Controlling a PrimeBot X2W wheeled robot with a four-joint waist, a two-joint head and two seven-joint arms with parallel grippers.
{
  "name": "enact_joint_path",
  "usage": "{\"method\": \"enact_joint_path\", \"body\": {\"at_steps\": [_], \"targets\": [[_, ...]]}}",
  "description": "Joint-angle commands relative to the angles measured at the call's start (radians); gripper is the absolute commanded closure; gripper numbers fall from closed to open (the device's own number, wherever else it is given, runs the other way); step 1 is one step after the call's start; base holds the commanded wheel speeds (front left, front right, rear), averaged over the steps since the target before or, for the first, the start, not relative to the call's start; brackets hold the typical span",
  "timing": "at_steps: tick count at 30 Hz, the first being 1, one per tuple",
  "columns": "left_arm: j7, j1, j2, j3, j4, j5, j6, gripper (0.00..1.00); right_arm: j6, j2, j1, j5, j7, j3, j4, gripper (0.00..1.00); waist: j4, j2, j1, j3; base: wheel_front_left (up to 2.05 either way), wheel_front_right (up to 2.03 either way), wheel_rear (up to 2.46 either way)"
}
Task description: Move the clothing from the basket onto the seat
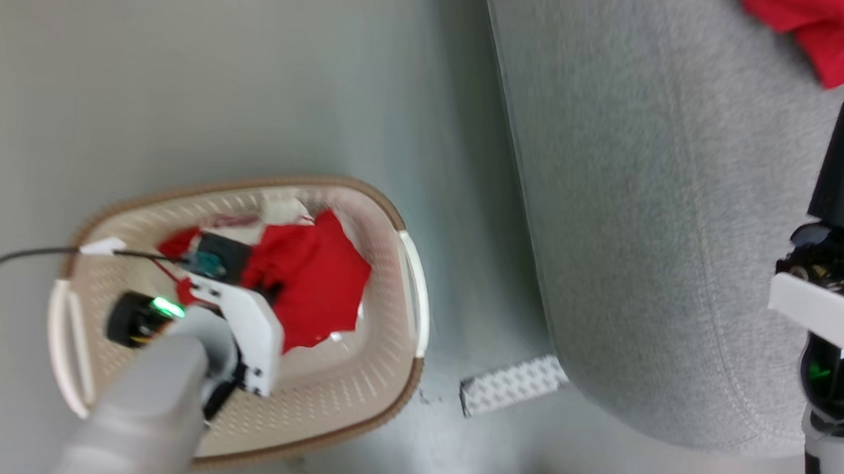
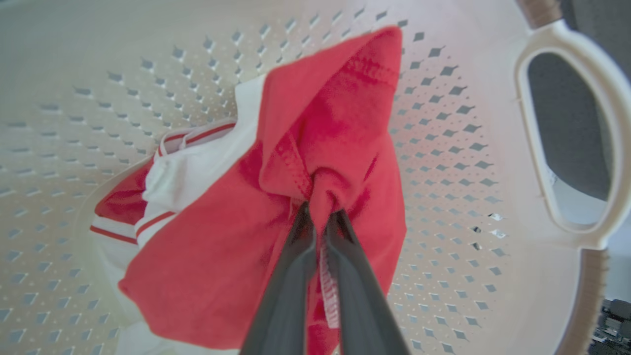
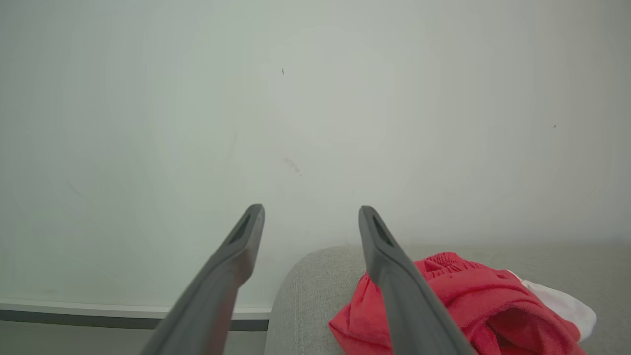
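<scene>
**Left gripper (image 2: 318,209) clamped on clothing (image 2: 222,246) in the basket (image 2: 443,148)**

Fingers (image 2: 288,286) pressed together on a red fold, the clothing lying inside the basket; right gripper (image 3: 310,213) spread wide, empty, beside the basket over the seat (image 1: 651,207) — a second red garment (image 3: 458,301) rests there.

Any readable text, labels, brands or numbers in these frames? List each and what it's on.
None readable. The clothing, basket and seat show no print. The patterned strip on the floor is blurred, with no letters to make out.
</scene>
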Motion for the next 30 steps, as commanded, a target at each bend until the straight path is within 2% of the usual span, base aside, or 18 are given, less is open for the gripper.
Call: {"method": "enact_joint_path", "body": {"at_steps": [1, 12, 18, 23, 30], "targets": [[-0.013, 0.023, -0.011, -0.012, -0.010, -0.028, 0.001, 1.00, 0.001, 0.002, 0.022, -0.010, 0.001, -0.006, 0.014, 0.00, 0.046, -0.0001, 0.0000, -0.092, 0.00, 0.00, 0.00], [-0.132, 0.113, -0.049, -0.130, -0.098, -0.182, 0.001, 1.00, 0.001, -0.061, 0.101, -0.004, 0.000, 0.017, 0.099, 0.00, 0.149, -0.0001, 0.0000, -0.353, 0.00, 0.00, 0.00], [-0.185, 0.157, -0.043, -0.162, -0.144, -0.233, 0.001, 1.00, 0.001, -0.085, 0.152, 0.010, 0.001, 0.029, 0.149, 0.00, 0.192, -0.0001, 0.0000, -0.484, 0.00, 0.00, 0.00], [-0.195, 0.178, -0.029, -0.160, -0.213, -0.237, 0.001, 1.00, 0.001, -0.097, 0.204, 0.021, 0.001, 0.035, 0.181, 0.00, 0.226, -0.0001, 0.0000, -0.575, 0.00, 0.00, 0.00], [-0.195, 0.213, 0.004, -0.081, -0.374, -0.171, 0.013, 1.00, 0.001, -0.097, 0.266, 0.039, 0.001, 0.051, 0.218, 0.00, 0.256, -0.0001, 0.0000, -0.670, 0.00, 0.00, 0.00]]}}
